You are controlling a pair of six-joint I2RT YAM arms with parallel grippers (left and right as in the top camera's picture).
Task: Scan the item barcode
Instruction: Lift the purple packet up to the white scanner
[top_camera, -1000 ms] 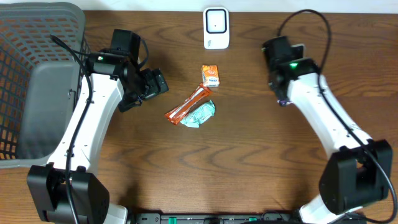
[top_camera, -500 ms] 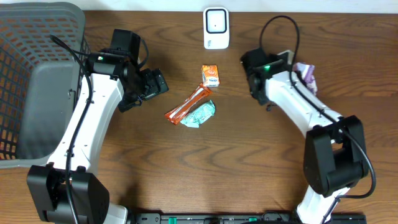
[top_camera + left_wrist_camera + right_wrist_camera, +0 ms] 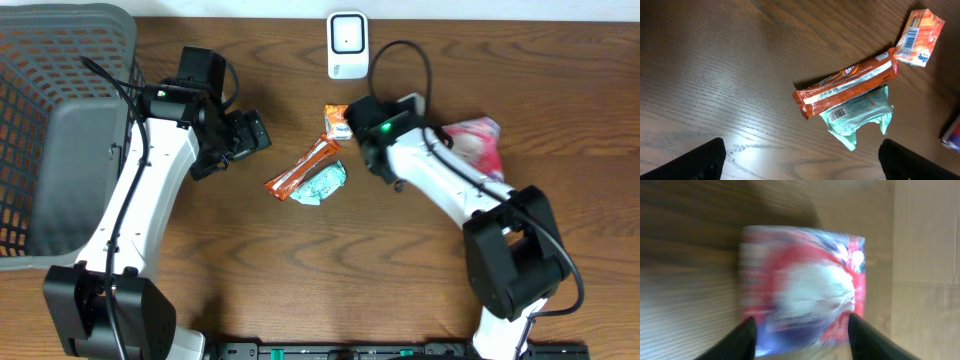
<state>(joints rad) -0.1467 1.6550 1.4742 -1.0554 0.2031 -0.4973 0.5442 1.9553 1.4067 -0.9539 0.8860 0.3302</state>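
On the right side of the wooden surface point(image 3: 300, 270) lies the task item, a pink-and-red packet point(image 3: 476, 140). It is tilted up, not yet flat. The right wrist view shows a white patch at its middle and blue toward its edges, but it is too blurred there to make out any printing. The white scanner point(image 3: 347, 45) stands well to its left, at the far edge.

Container: a grey mesh basket point(image 3: 40, 60) sits at the far left corner, and only a plain grey panel point(image 3: 75, 170) shows inside it.

Right claw point(image 3: 801, 321): released, fingers spread, with the packet's near edge spanning the gap between them. The blur makes it impossible to judge whether they touch it. From overhead this claw is hidden beneath its own arm.

Left claw point(image 3: 245, 135): wide open and gripping nothing, well apart from the packet. Just to its right lie three other goods — an orange-red bar point(image 3: 303, 168) touching a mint-green pouch point(image 3: 322, 185), and a small orange carton point(image 3: 338, 121) near them.
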